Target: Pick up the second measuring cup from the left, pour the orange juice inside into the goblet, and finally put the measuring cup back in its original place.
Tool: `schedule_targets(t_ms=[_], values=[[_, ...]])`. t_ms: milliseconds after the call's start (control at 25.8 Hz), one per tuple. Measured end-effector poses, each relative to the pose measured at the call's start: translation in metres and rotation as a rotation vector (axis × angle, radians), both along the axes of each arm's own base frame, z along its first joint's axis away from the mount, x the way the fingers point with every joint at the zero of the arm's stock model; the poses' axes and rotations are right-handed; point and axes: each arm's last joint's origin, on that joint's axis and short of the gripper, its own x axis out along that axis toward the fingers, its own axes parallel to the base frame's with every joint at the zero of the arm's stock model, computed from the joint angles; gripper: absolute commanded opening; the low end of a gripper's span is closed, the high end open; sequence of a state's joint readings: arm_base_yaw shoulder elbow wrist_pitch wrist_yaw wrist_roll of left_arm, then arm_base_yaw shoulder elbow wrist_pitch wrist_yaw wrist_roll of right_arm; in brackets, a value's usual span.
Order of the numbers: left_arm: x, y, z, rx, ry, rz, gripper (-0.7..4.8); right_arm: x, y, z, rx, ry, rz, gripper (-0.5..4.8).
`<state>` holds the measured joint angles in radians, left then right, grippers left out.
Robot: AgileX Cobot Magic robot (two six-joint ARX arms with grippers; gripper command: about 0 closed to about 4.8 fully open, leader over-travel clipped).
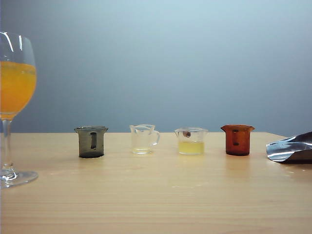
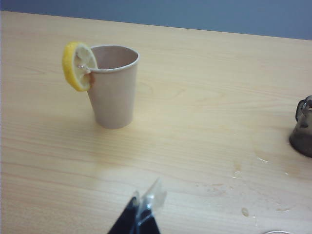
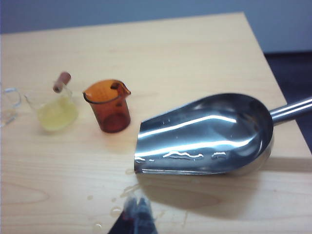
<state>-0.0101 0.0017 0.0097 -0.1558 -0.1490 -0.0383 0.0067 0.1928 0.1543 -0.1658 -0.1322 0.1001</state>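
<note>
Clear measuring cup (image 1: 143,139) upright, handle right; grippers (image 2: 145,213) (image 3: 137,213) apparently shut.

The exterior cam sits super low, about level with the table (image 1: 156,195), facing straight across it at the grey back wall, so the four little cups line up side-on and the goblet (image 1: 14,107) looms close at the left edge of the shot.

The left wrist cam looks down at a slant from above the table toward the far edge, with the closed left gripper (image 2: 141,214) poking in close and the grey cup (image 2: 303,129) just clipping in.

The right wrist cam also tilts down toward the table's far right corner, shut right gripper (image 3: 136,214) up close. It shares the orange cup (image 3: 108,105), yellow-liquid cup (image 3: 56,109) and scoop (image 3: 204,136) with the exterior.
</note>
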Motion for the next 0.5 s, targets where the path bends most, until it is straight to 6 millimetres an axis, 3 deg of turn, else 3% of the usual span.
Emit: schedule_targets(t_ms=[232, 349, 504], values=[[0.0, 0.0, 0.0, 0.0, 0.0, 0.0, -0.02, -0.008, 0.0, -0.022, 0.001, -0.081, 0.0, 0.0], [0.0, 0.0, 0.0, 0.0, -0.001, -0.001, -0.02, -0.007, 0.0, -0.036, 0.0, -0.037, -0.001, 0.0], [0.0, 0.0, 0.0, 0.0, 0.001, -0.003, -0.02, -0.007, -0.001, -0.037, 0.0, -0.026, -0.012, 0.0]])
